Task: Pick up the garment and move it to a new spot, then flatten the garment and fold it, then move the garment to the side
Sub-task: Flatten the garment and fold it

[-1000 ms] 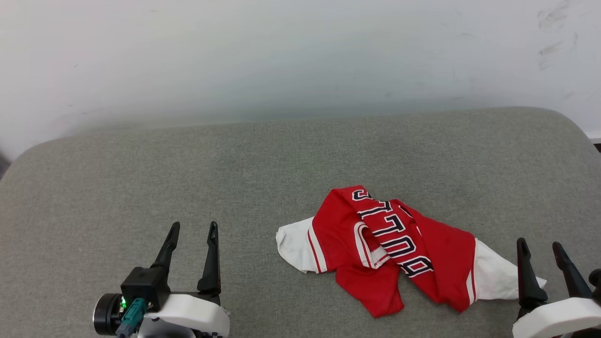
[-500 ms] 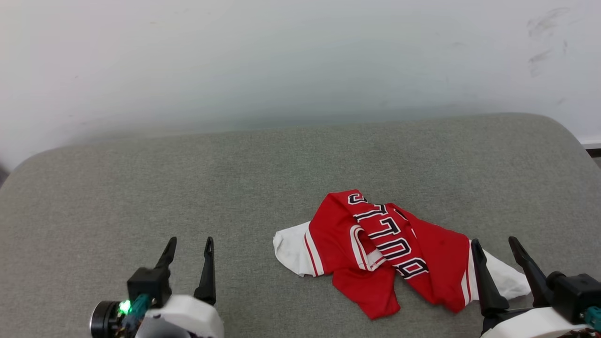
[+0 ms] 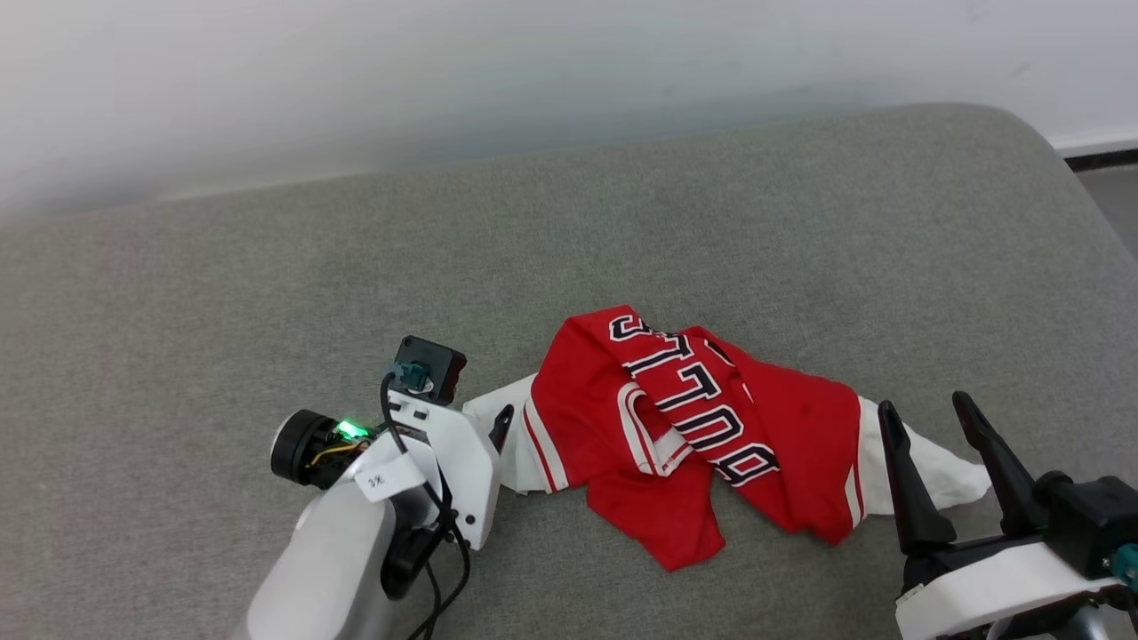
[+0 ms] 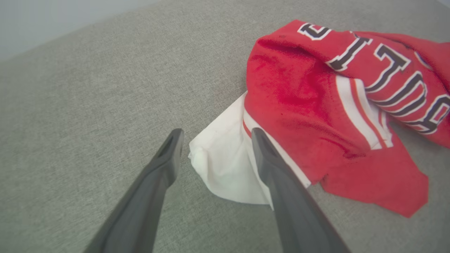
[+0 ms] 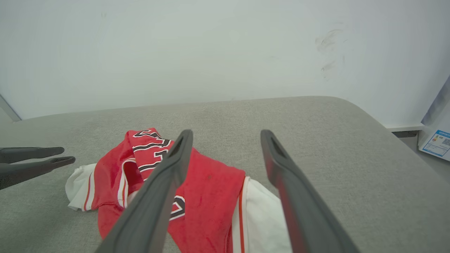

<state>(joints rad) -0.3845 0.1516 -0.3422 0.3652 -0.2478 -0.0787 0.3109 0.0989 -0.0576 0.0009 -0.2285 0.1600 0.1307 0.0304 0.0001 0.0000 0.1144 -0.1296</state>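
Crumpled garment (image 3: 711,427) on grey pad (image 3: 267,267). L gripper (image 4: 216,131) fingers wide apart over white sleeve (image 4: 221,168), empty. R gripper (image 3: 923,402) likewise, near other sleeve (image 3: 933,471).

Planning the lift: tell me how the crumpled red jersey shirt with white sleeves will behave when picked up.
Likely floppy: the red jersey shirt lies crumpled in soft folds on the grey fabric surface, so it should drape. Probably light: its white sleeve looks thin. Lifted by the open left gripper at that sleeve, the rest would likely trail.
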